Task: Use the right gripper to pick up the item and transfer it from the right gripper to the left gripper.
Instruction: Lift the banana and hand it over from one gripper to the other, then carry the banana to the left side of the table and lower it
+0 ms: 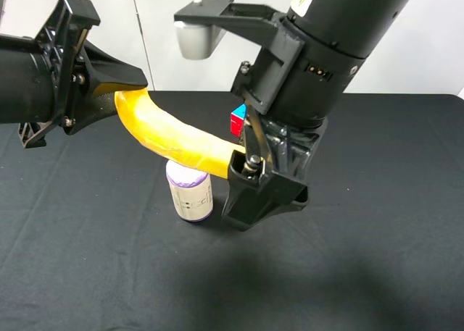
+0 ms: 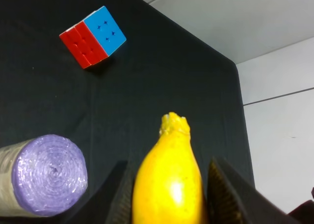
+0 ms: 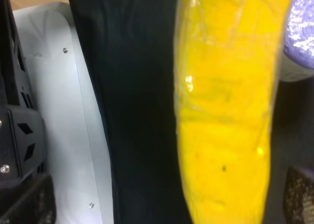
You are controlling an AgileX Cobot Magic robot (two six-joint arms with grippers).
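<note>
Banana (image 1: 170,135) mid-air, upper centre of frame, over purple-topped can (image 1: 189,192) on black bench (image 1: 377,237). Left gripper (image 1: 123,81), upper left, jaws clamped tight on one end. Right gripper (image 1: 250,182), centre, jaws spread wide around other end, gap showing on one side. Puzzle cube (image 1: 238,121) behind right arm, partly hidden

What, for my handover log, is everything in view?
banana: 1, yellow, in the air between both pincers
can: 1, purple top and pale label, upright on the table
puzzle cube: 1, red and blue faces showing, on the table, partly hidden by the right arm in the high view
table: 1, black cover, under everything
left pincer: 1, black, shut on one end of the banana
right pincer: 1, black, open at the banana's other end
</note>
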